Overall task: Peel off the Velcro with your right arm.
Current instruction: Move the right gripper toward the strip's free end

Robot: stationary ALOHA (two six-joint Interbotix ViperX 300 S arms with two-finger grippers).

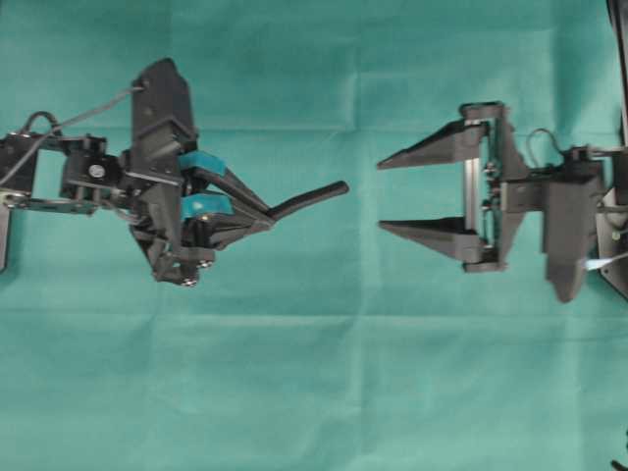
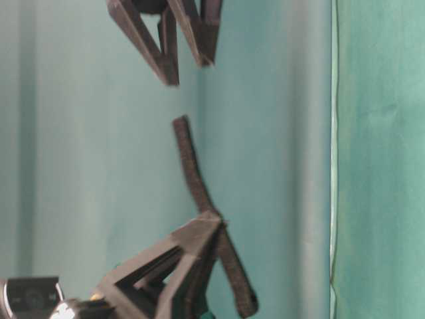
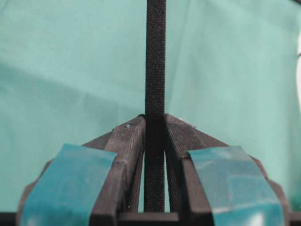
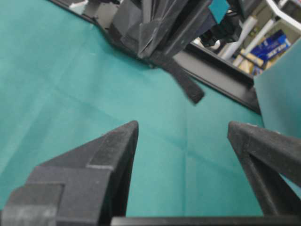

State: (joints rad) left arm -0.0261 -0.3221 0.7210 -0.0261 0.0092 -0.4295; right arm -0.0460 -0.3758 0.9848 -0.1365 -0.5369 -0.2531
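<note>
The Velcro (image 1: 312, 198) is a thin black strap that juts out to the right from my left gripper (image 1: 267, 213), whose teal-patched fingers are shut on it. In the left wrist view the Velcro (image 3: 155, 61) runs straight up from between the closed fingertips. My right gripper (image 1: 381, 195) hovers just right of the strap's free end, open wide, with nothing between its plain grey wedge fingers (image 1: 424, 147). From the right wrist view the Velcro (image 4: 181, 79) hangs ahead of the open right gripper (image 4: 182, 126), clear of both fingers. At table level the Velcro (image 2: 191, 174) bends between both grippers.
A green cloth (image 1: 314, 373) covers the whole table. A black table edge (image 4: 221, 77) runs behind the left arm, with boxes and clutter (image 4: 270, 44) beyond it. A seam in the green backdrop (image 2: 334, 133) shows at table level.
</note>
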